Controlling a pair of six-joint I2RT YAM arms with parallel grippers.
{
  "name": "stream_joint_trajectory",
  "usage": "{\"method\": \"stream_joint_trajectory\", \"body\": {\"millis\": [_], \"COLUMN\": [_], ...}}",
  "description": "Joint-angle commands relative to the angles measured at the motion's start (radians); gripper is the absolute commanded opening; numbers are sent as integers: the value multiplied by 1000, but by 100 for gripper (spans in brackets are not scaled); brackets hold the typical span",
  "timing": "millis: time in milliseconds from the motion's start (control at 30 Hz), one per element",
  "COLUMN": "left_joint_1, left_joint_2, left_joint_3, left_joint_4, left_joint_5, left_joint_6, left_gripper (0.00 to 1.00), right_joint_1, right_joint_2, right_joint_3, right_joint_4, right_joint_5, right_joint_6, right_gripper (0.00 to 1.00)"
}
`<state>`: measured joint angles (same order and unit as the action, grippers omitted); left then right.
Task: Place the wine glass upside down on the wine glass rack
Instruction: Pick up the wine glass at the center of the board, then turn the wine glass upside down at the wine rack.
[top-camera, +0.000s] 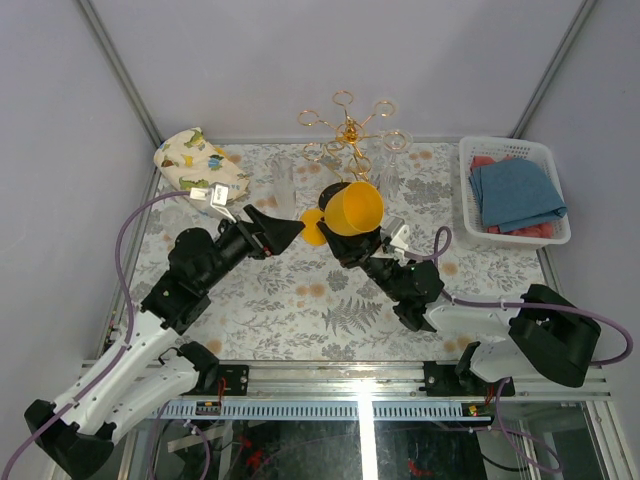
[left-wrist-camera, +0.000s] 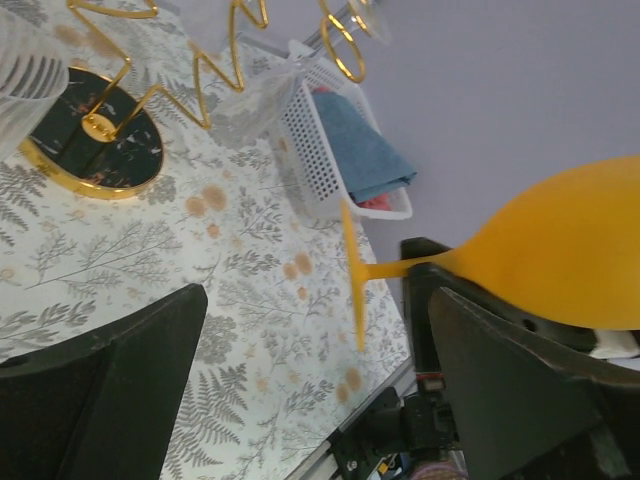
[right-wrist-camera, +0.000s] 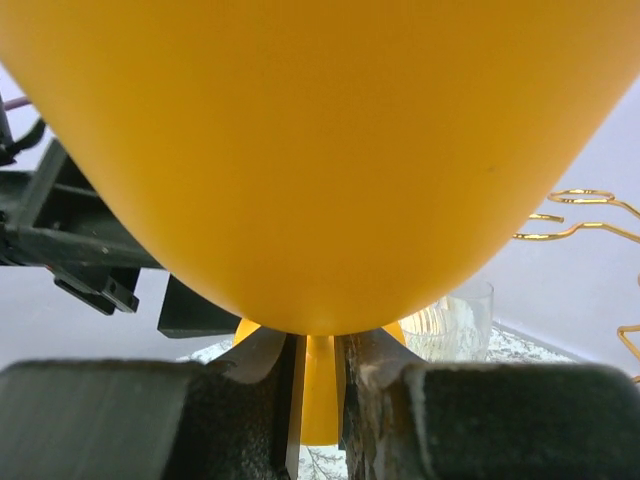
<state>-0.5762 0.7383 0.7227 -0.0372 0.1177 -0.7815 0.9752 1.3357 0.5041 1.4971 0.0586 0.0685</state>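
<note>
The right pincer (right-wrist-camera: 318, 385) pinches the yellow wine glass (top-camera: 352, 208) by its stem in mid-air, near of the gold wine glass rack (top-camera: 348, 130); the spread left pincer (top-camera: 283, 230) beside its foot should grip squarely before any inverting.

I work in a lab test cell, not a home: plain pale panels (top-camera: 60, 100) wall me in on aluminium struts (top-camera: 113, 55), a bare metal rail (top-camera: 340, 378) edges the bench, and only a fern-print cloth (top-camera: 300, 320) softens it.

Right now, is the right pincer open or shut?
Shut. The right pincer clamps the glass by its stem, fingers pressed on both sides under the bowl.
</note>
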Motion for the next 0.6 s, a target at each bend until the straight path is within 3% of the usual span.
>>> {"method": "stream_joint_trajectory", "body": {"millis": [0, 567], "left_joint_1": [-7, -20], "left_joint_2": [-13, 35], "left_joint_3": [-17, -26], "left_joint_4": [113, 198], "left_joint_5": [32, 93], "left_joint_6": [-40, -68], "left_gripper": [90, 38], "right_joint_1": [7, 7], "right_joint_2": [15, 33], "right_joint_3": [54, 90], "right_joint_4": [53, 107], "right_joint_5": [-26, -102], "right_joint_6": [10, 128], "right_gripper": [0, 0]}}
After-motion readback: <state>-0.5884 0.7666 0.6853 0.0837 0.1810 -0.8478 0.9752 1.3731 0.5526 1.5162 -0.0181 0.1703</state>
